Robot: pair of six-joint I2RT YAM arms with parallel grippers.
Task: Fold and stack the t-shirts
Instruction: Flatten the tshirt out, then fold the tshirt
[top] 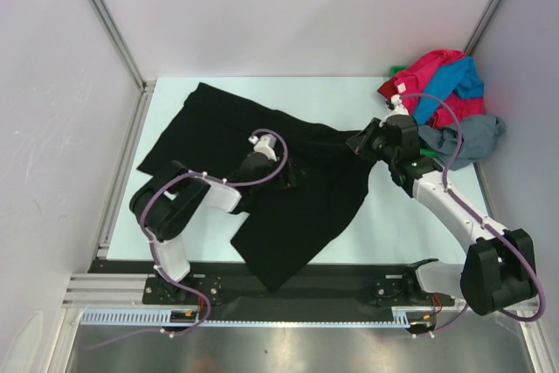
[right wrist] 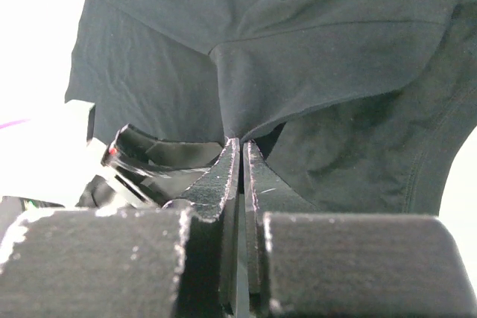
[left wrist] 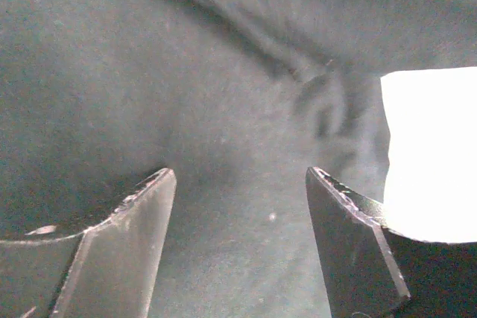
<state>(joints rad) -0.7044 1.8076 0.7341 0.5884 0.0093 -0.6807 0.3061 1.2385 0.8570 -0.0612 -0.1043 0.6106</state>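
Note:
The black t-shirt (top: 218,124) lies spread across the table's middle and left, one corner hanging over the front rail. My right gripper (top: 360,142) is shut on its right edge, the cloth pinched between the fingers (right wrist: 242,143) and drawn taut. My left gripper (top: 293,176) is open over the middle of the shirt, its fingers (left wrist: 134,221) apart with only black cloth (left wrist: 238,109) under them. The red-pink shirt (top: 428,72), the bright blue shirt (top: 454,86) and the grey shirt (top: 467,139) lie piled at the back right.
White walls enclose the table on three sides. A black rail (top: 349,290) with the arm bases runs along the front edge. The pile of shirts sits just behind my right arm (top: 454,207). A bare bright patch of table (left wrist: 428,147) shows right of my left gripper.

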